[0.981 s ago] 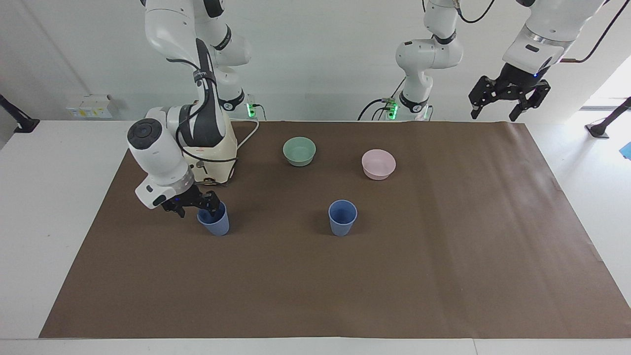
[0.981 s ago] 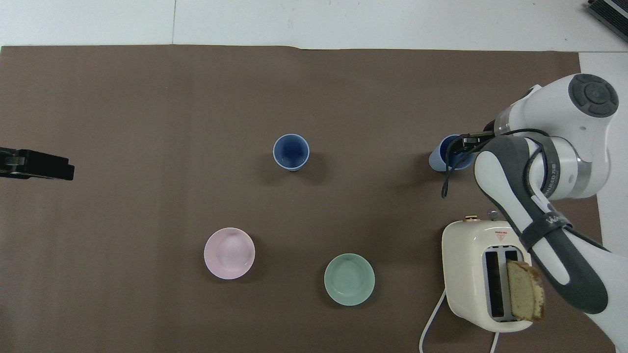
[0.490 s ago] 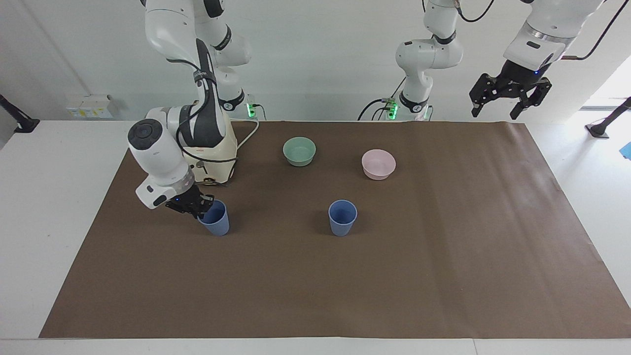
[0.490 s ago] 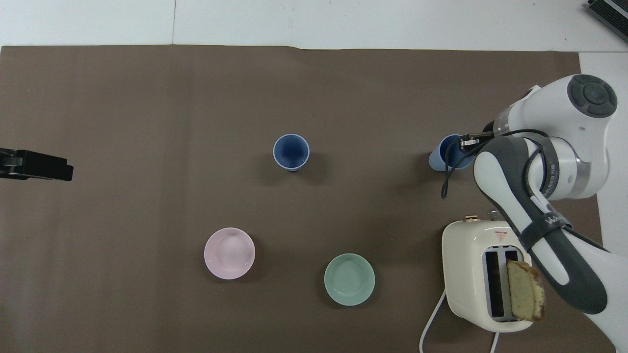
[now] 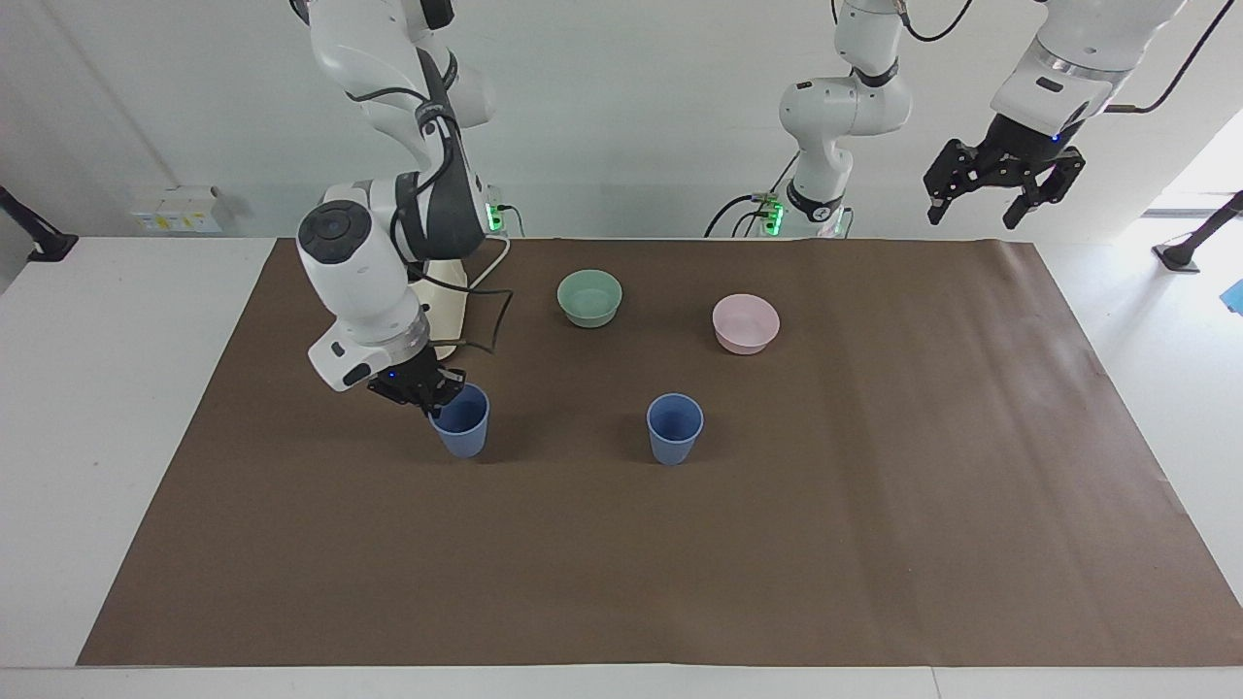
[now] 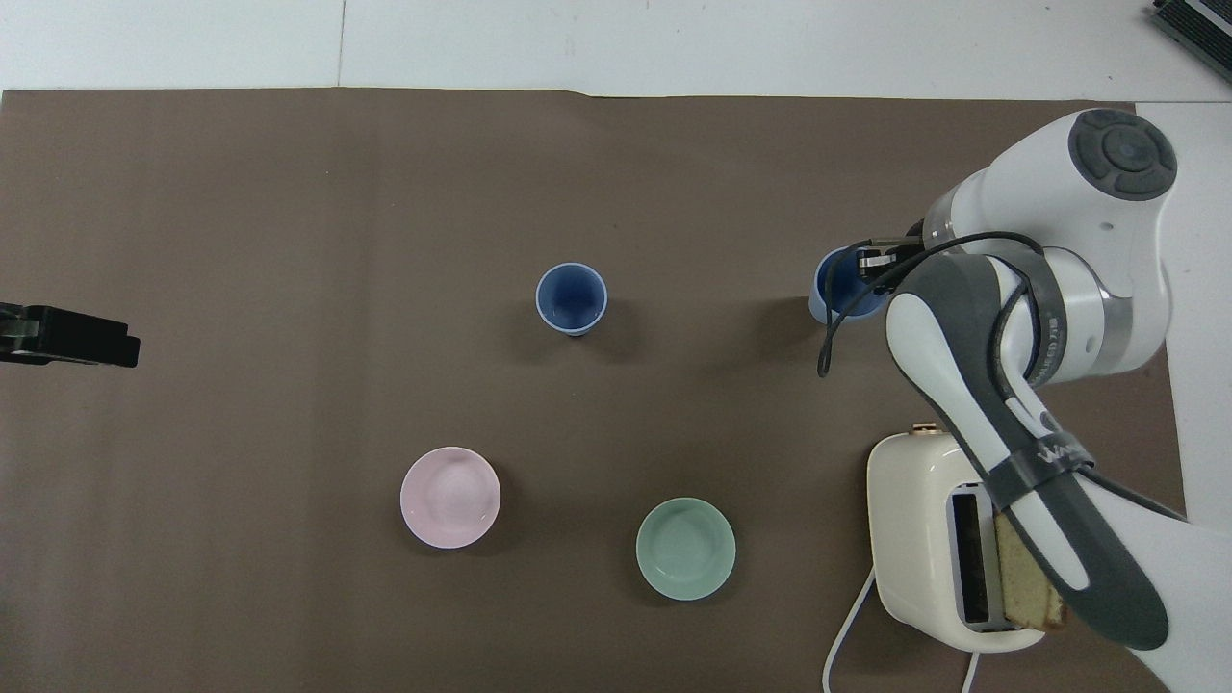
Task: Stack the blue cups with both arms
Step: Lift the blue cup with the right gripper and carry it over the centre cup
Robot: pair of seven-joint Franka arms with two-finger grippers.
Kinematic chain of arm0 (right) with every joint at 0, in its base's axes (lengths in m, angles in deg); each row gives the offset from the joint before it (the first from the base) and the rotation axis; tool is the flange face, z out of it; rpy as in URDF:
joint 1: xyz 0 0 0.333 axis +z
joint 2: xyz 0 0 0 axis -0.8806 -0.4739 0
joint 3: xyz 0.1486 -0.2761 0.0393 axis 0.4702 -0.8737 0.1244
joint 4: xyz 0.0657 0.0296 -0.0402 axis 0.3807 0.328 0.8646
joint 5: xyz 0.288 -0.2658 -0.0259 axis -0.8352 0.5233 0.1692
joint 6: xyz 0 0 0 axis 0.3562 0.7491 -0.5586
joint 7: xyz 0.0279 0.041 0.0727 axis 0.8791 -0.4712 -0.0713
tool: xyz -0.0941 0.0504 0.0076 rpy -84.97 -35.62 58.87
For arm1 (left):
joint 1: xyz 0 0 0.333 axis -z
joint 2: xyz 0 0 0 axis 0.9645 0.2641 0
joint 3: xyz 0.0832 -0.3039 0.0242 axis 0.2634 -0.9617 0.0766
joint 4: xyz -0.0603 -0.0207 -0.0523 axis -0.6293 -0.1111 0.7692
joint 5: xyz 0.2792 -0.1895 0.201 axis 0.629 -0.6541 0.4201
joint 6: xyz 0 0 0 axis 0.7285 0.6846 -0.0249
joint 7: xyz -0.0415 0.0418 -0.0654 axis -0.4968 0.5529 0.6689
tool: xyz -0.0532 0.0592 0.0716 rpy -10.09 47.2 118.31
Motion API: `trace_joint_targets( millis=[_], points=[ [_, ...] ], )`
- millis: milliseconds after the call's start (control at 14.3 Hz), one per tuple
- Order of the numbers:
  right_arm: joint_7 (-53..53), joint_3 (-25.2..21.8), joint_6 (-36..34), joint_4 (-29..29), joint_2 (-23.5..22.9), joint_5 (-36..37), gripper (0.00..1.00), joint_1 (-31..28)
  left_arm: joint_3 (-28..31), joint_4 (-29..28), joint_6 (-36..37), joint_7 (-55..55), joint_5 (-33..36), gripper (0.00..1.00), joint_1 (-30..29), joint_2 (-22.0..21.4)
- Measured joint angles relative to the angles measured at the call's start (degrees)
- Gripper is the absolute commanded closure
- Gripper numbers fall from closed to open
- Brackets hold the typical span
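Note:
Two blue cups are upright, one on the brown mat and one held just above it. One blue cup [image 5: 675, 428] [image 6: 572, 298] stands alone at the middle of the mat. The other blue cup [image 5: 462, 423] [image 6: 839, 292] is toward the right arm's end, with my right gripper [image 5: 439, 393] [image 6: 873, 264] shut on its rim, one finger inside and one outside. My left gripper [image 5: 1000, 190] [image 6: 65, 334] hangs open, high over the mat's edge at the left arm's end, holding nothing; that arm waits.
A mint-green bowl [image 5: 589, 297] [image 6: 685, 548] and a pink bowl [image 5: 746, 323] [image 6: 449, 497] sit nearer to the robots than the cups. A cream toaster [image 6: 919, 539] with a bread slice [image 6: 1032, 582] stands by the right arm's base, its cable [image 6: 847, 626] trailing.
My right gripper shut on the cup's rim and has carried the cup toward the middle cup. The left gripper rose slightly.

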State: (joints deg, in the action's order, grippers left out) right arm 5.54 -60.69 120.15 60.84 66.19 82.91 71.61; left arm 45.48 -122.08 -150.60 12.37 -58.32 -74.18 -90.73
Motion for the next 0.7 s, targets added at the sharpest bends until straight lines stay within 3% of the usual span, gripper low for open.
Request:
trace_joint_targets(
  millis=[280, 700],
  points=[
    [-10.6, 0.5, -1.9, -5.9, -0.1, -0.4, 1.0, 5.4, 0.0, 0.0, 0.0, 0.0, 0.0, 0.0, 0.0, -0.1],
    [-12.6, 1.5, -3.0, -16.0, -4.3, -1.9, 1.0, 12.4, 0.0, 0.0, 0.1, 0.0, 0.0, 0.0, -0.1, -0.1]
  ],
)
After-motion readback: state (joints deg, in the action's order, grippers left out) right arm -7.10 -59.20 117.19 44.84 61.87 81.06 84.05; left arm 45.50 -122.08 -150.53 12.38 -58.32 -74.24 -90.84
